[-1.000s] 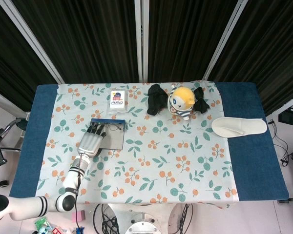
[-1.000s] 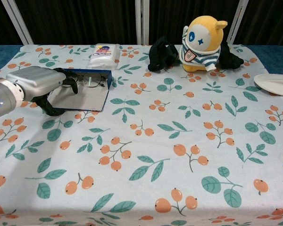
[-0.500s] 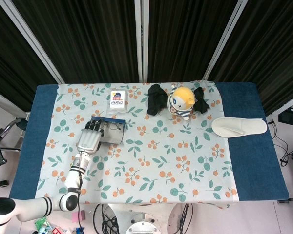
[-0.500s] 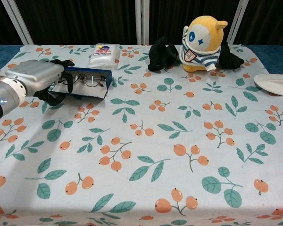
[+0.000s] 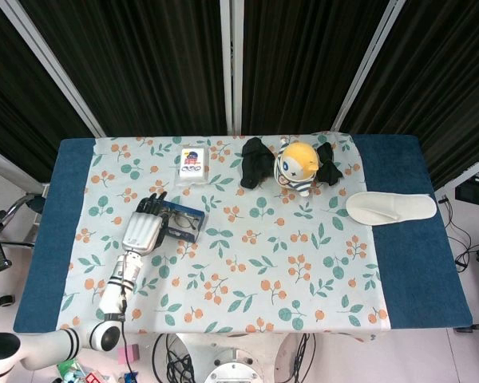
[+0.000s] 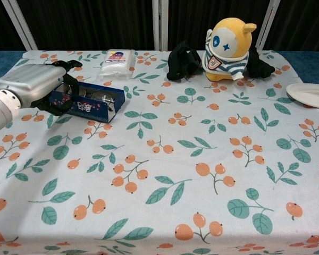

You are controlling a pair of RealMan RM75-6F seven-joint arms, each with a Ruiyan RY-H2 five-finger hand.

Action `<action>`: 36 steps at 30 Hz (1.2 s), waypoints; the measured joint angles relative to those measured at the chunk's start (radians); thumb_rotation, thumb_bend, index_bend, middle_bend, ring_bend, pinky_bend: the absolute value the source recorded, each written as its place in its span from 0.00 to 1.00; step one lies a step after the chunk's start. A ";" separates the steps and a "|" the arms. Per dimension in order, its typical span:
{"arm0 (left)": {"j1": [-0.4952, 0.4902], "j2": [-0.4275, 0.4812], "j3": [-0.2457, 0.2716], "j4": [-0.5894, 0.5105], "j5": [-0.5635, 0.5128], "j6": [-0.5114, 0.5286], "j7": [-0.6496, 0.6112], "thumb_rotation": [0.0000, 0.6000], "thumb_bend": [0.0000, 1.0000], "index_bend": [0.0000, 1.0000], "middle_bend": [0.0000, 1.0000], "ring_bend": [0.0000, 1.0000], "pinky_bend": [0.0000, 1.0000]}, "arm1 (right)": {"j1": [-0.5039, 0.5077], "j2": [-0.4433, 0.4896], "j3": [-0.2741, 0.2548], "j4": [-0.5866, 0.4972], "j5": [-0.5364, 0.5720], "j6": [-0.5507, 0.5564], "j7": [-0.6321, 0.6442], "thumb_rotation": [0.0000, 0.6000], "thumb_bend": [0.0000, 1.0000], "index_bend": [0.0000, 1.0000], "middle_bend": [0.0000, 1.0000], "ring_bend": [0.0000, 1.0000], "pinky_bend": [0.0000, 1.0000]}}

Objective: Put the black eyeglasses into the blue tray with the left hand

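Note:
The blue tray (image 6: 84, 107) sits with its flap raised at the table's left, its printed outer wall facing the chest camera. The black eyeglasses (image 6: 95, 96) lie inside it, partly hidden by that wall. My left hand (image 6: 33, 86) grips the tray's left end, fingers curled over the far edge and thumb below. From above, the left hand (image 5: 144, 227) lies just left of the tray (image 5: 197, 214), with the eyeglasses (image 5: 187, 223) inside it. No right hand shows in either view.
A white snack packet (image 5: 192, 161) lies behind the tray. Black cloth (image 5: 255, 161) and a yellow plush toy (image 5: 297, 167) sit at the back centre. A white slipper (image 5: 391, 208) rests at the right on the blue cloth.
The tray's flap went from lying flat to folded up as my left hand rose and drew back to the left. The eyeglasses stayed inside the tray.

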State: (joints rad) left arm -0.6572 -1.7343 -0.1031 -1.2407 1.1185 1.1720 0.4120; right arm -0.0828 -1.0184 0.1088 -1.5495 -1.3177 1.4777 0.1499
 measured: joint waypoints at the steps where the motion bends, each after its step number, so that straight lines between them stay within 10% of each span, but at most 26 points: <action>1: 0.008 0.007 0.002 -0.011 0.009 0.009 -0.009 1.00 0.51 0.68 0.00 0.00 0.12 | 0.000 0.000 0.000 -0.002 -0.002 0.002 -0.002 1.00 0.23 0.00 0.00 0.00 0.00; 17: 0.187 0.304 0.146 -0.342 0.194 0.147 -0.064 1.00 0.52 0.73 0.00 0.00 0.12 | 0.008 -0.007 -0.007 -0.011 -0.015 -0.001 -0.031 1.00 0.23 0.00 0.00 0.00 0.00; 30: 0.137 0.238 0.069 -0.302 0.123 0.017 0.015 1.00 0.52 0.72 0.00 0.00 0.12 | 0.012 -0.016 -0.009 0.003 -0.010 -0.014 -0.022 1.00 0.23 0.00 0.00 0.00 0.00; 36: 0.122 0.192 0.047 -0.255 0.112 0.001 0.041 1.00 0.46 0.20 0.00 0.00 0.12 | 0.012 -0.018 -0.007 0.019 -0.004 -0.018 -0.003 1.00 0.24 0.00 0.00 0.00 0.00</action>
State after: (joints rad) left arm -0.5355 -1.5424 -0.0566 -1.4959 1.2300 1.1726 0.4533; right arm -0.0704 -1.0363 0.1022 -1.5309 -1.3217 1.4598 0.1473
